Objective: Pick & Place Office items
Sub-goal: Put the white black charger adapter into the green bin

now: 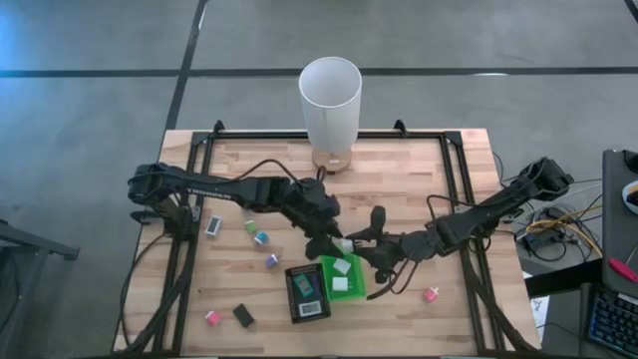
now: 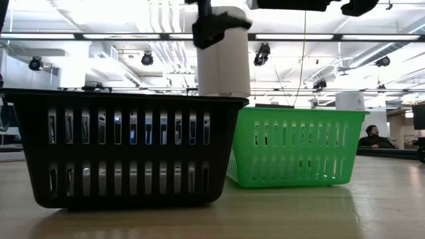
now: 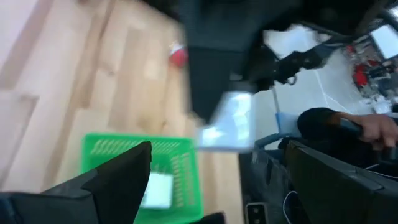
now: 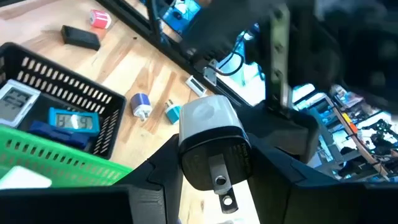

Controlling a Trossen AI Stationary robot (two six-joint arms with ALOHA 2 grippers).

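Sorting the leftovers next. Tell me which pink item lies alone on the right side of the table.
The pink item right of the green basket, near the table's front edge. The other pink item lies far left, beside a black block.

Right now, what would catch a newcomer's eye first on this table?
The two arms meeting mid-table over the green basket, which sits beside the black basket. The right pincer is shut on a white plug; the left pincer is open above the green basket. A tall white cylinder stands at the far edge.
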